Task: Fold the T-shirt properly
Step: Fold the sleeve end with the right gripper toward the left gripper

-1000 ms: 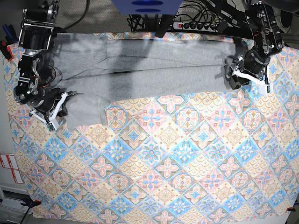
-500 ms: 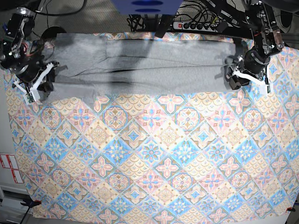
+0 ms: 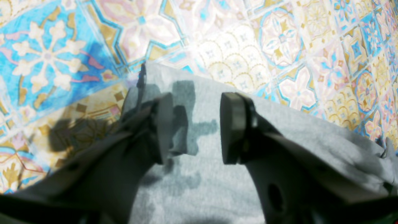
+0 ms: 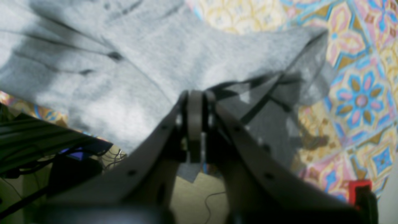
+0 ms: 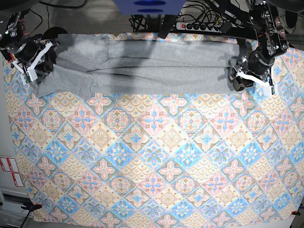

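A grey T-shirt [image 5: 142, 69] lies stretched in a long band across the far edge of a patterned tablecloth [image 5: 156, 161], one end under each of the robot's arms.

At the base view's left, the right gripper [image 4: 195, 93] is pinched tight on a bunched corner of the cloth, with fabric fanning away from its closed tips. At the other end, the left gripper [image 3: 194, 124] stands with its jaws well apart over the shirt's edge, and nothing sits between them: the cloth lies flat beneath.

The risk appears to lie in that imbalance. With only one end gripped, any pull by the right arm could drag the whole shirt sideways or rumple the band, since the free end is held by nothing. The pinched corner also looks small and wadded, so it might slip out, or the fold might come out crooked. The shirt's far edge lies close to the table's rim and could slide off toward the power strip [image 5: 202, 26] and cables behind.

The overhead base view shows the full spread of the shirt and both arms, but not how either set of jaws stands. The wrist views settle that, one shut on cloth, one empty. The right wrist view alone shows dark creases running across the fabric near the grip.
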Available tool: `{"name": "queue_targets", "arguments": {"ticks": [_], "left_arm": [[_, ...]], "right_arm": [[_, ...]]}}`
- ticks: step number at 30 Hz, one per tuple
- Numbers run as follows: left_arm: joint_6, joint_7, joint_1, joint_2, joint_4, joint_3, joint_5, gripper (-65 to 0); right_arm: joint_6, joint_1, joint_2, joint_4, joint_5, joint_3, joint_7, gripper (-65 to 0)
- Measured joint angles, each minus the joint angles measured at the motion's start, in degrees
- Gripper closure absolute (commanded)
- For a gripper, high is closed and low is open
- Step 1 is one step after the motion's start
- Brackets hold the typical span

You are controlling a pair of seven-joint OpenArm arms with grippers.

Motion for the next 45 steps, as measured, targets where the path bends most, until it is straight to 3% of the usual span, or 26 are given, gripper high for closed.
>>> {"name": "queue_targets", "arguments": {"ticks": [3,7,10,12,15,20,29,40,45], "left_arm": [[0.0,0.0,0.0,0.0,0.0,0.0,0.2,-25.4],[0.0,0.0,0.0,0.0,0.0,0.0,0.2,-25.4],[0.0,0.0,0.0,0.0,0.0,0.0,0.2,-25.4],[0.0,0.0,0.0,0.1,0.0,0.1,0.2,-25.4],[0.0,0.0,0.0,0.0,0.0,0.2,0.2,-25.4],[-0.2,-0.2,0.0,0.0,0.0,0.2,0.0,-26.1],[-0.2,0.3,0.3,-0.3,0.0,0.1,0.1,-26.1],[-0.2,0.2,-0.2,0.0,0.0,0.1,0.2,-26.1],[-0.2,0.0,-1.1,0.0,-2.4,0.1,-0.5,-26.1]], "right_arm": [[0.0,0.2,0.1,-0.6,-3.2,-1.0,0.1,-0.2],[0.4,0.2,-0.3,-1.0,-14.6,-4.5,-2.1,-0.3],[0.0,0.9,-3.2,-0.9,-21.7,-4.2,-1.7,0.0],[0.6,3.4,-6.9,-1.0,-23.8,-2.6,-2.3,0.0],[0.4,7.3,-10.6,-0.9,-23.7,2.7,-1.2,-0.2],[0.4,10.2,-11.7,-0.6,-24.5,4.2,-2.7,-0.3],[0.4,14.6,-11.6,-1.1,-24.3,3.3,-4.0,-0.4],[0.4,13.6,-11.7,-1.2,-24.3,11.0,-4.1,-0.4],[0.4,13.8,-11.7,-1.2,-24.2,10.3,-4.2,-0.4]]}}
